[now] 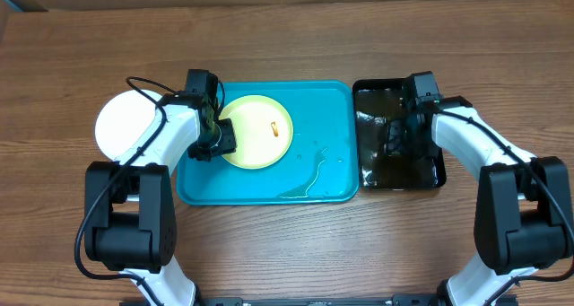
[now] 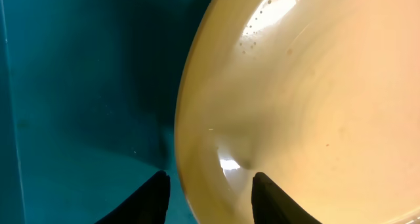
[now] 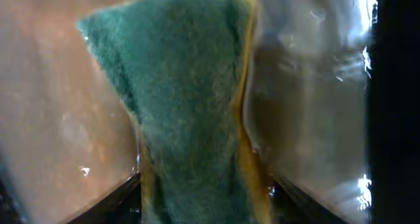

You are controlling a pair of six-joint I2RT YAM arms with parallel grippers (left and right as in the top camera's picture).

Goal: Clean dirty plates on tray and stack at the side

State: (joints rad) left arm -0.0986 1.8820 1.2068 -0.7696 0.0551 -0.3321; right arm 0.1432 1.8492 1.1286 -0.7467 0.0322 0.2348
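So the yellow-green plate (image 1: 256,131) is lying flat in the tray (image 1: 233,185), up in the tray's 10 o'clock part. There's a small orange smear (image 1: 274,128) just right of the plate's middle. The left claw (image 1: 220,137) is down at the plate's 8 o'clock edge. In the wrist view the left claw (image 2: 210,198) is about half open, with the rim running between the fingers (image 2: 154,198): one over the tray floor, one over the plate. It doesn't look like it's actually pinching anything.

There's a streak of water (image 1: 309,176) on the tray floor toward 5 o'clock.

Off the tray at 9 o'clock there's a white plate (image 1: 121,126) on the table (image 1: 287,37), partly under the left arm. I can't tell if it's one plate or a stack.

At the tray's 3 o'clock, just beside it, is the black tray (image 1: 399,182) of water. The right claw (image 1: 399,135) is dipped in there. Its wrist view shows a green sponge (image 3: 190,86) with a yellow edge, squeezed narrow between the jaws of the right claw (image 3: 203,204), so it looks clamped.
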